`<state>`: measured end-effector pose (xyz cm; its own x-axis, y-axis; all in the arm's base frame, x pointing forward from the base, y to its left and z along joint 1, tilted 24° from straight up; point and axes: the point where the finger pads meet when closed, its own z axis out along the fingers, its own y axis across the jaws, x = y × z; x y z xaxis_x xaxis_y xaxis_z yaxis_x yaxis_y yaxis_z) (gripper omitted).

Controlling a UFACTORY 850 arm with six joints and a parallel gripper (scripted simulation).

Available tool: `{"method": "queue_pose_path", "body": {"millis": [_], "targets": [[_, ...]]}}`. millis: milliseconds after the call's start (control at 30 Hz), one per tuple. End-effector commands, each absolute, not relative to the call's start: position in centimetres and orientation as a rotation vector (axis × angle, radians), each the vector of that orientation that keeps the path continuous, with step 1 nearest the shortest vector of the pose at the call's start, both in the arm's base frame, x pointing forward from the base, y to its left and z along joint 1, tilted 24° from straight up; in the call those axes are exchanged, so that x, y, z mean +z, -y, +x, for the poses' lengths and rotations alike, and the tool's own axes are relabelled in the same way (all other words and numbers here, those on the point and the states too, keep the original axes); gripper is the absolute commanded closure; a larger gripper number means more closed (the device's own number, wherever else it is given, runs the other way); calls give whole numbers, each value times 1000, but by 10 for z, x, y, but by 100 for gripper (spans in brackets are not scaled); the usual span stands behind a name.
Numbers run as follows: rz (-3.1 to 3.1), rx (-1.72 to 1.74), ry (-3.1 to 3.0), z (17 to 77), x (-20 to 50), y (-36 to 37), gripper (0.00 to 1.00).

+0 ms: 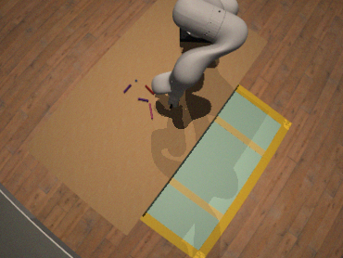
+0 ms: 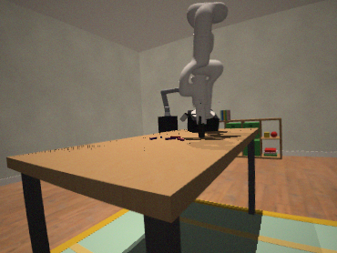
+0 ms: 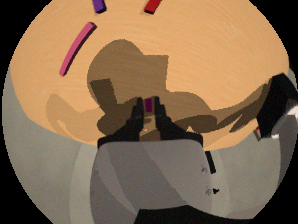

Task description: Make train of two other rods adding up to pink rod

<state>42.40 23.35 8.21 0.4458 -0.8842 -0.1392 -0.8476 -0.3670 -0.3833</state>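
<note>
My gripper (image 1: 172, 107) (image 2: 201, 136) (image 3: 148, 104) is low over the table, its fingers a little apart. The short magenta rod (image 3: 148, 106) is between the fingertips, with a thin gap showing beside it; the top and exterior views hide it. The red rod (image 1: 149, 89) (image 3: 152, 5) lies apart from the gripper. The pink rod (image 1: 151, 111) (image 3: 77, 49) lies to the gripper's left. A purple rod (image 1: 143, 99) (image 3: 100, 6) lies near the pink one's end. Another dark purple-looking rod (image 1: 127, 88) and a tiny blue rod (image 1: 135, 81) lie farther off. No rod touches another.
The table top (image 1: 93, 139) (image 2: 105, 168) carries the rods and the arm's base. The arm's shadow falls around the gripper. A yellow-edged green floor area (image 1: 204, 153) lies beyond the table edge. A shelf (image 2: 281, 136) stands behind the table.
</note>
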Motion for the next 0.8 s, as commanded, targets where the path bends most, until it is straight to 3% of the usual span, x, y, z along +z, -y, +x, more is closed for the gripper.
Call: {"method": "queue_pose_path", "body": {"millis": [0,33,500,767], "targets": [[-2302,-126,-1463,424,83,-234,80],[-2302,-126,-1463,424,83,-234,76],[-2302,-126,-1463,423,86,-232,76],[-2302,-126,-1463,412,123,-221,76]]}}
